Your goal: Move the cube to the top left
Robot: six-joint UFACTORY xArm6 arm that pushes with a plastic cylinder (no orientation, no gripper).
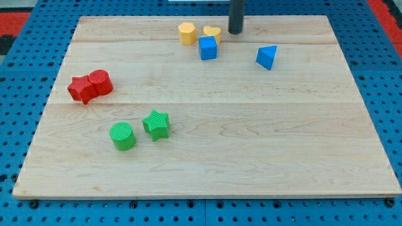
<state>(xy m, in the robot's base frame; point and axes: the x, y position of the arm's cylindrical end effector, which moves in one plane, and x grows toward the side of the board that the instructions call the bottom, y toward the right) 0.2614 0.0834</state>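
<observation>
A blue cube [208,48] sits near the view's top, a little left of centre. My tip [235,31] is just above and to the right of it, close to a yellow heart-shaped block [212,32] that touches the cube's top edge. A yellow hexagonal block [186,32] stands left of the heart. The tip is apart from the cube.
A blue triangular block [267,56] lies right of the cube. A red star [80,89] and red cylinder [100,82] touch at the view's left. A green cylinder [123,136] and green star [156,124] sit lower left. The wooden board [251,157] rests on a blue pegboard.
</observation>
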